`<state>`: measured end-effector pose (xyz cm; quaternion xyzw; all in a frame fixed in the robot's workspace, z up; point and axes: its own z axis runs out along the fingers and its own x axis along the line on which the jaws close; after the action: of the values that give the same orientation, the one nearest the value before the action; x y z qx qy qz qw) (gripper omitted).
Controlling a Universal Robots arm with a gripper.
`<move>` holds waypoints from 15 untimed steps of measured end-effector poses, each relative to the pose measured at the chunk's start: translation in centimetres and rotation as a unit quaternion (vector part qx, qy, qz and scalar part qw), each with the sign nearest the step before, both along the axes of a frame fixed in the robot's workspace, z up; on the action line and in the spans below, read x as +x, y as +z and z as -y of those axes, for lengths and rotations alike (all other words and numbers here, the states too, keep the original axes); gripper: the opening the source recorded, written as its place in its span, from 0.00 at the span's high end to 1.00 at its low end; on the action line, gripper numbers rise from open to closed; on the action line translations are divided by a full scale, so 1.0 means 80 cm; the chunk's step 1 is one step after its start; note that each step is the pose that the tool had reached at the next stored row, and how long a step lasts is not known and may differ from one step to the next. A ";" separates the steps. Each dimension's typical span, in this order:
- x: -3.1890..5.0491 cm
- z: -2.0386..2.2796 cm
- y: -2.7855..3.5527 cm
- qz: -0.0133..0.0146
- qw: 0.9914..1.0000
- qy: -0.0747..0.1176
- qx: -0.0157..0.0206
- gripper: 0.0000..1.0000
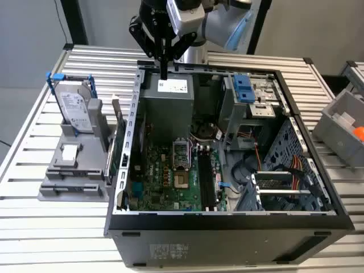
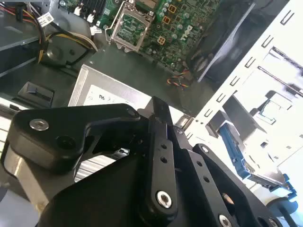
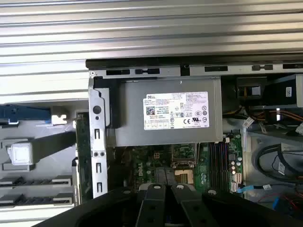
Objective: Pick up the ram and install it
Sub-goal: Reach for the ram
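**Closed gripper (image 1: 164, 73) hanging over the power supply (image 1: 168, 105)**

In the exterior view the gripper is hanging at 12 o'clock of the open case (image 1: 227, 219), its fingers pressed together and gripping nothing. The ram (image 1: 114, 149), seemingly the green strip, is standing on edge at 9 o'clock, just beside the case wall.
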<state>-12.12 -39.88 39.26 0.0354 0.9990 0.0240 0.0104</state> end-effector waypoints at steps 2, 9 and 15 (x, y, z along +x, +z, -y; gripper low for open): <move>0.000 0.0000 0.0000 0.000 1.000 0.000 0.000 1.00; 0.000 0.0000 -0.0002 -0.001 1.000 0.000 0.000 1.00; 0.000 0.0000 -0.0005 -0.001 1.000 0.000 0.000 1.00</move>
<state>-12.12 -39.88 39.22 0.0354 0.9990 0.0239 0.0091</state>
